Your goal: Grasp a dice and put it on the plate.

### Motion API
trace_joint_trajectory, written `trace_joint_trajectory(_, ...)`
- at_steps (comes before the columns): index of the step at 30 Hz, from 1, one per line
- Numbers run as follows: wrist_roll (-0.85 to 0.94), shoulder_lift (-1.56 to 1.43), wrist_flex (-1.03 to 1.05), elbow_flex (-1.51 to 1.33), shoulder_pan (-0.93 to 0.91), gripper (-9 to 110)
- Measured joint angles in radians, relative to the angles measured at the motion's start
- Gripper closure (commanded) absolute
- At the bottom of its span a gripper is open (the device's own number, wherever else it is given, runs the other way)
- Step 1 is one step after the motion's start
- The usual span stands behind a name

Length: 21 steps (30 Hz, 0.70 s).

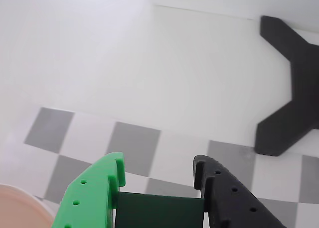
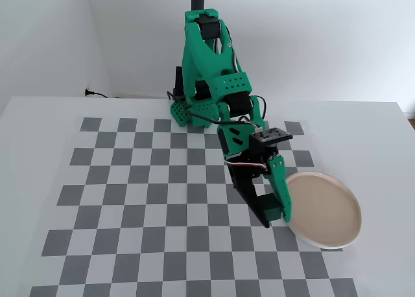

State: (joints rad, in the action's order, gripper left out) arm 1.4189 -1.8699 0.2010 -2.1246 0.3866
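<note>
Dark green, the dice (image 1: 158,210) sits clamped between the two fingers of our end effector (image 1: 158,175), the bright green finger (image 1: 92,195) pressing its left face and the black finger (image 1: 229,198) its right in the wrist view. The fingers are closed to just the cube's width. In the fixed view we see the end effector (image 2: 273,214) low over the checkered surface (image 2: 130,180), just beside the left rim of the pale beige plate (image 2: 327,206). A sliver of that plate shows at the wrist view's bottom-left corner.
</note>
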Motion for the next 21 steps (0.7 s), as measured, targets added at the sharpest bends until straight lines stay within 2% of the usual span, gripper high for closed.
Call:
trace_joint_trajectory(7, -0.044, -0.095, 0.123, 0.0, 0.124, 106)
trace_joint_trajectory(21, -0.114, -0.132, 0.103, 0.0, 0.316, 106)
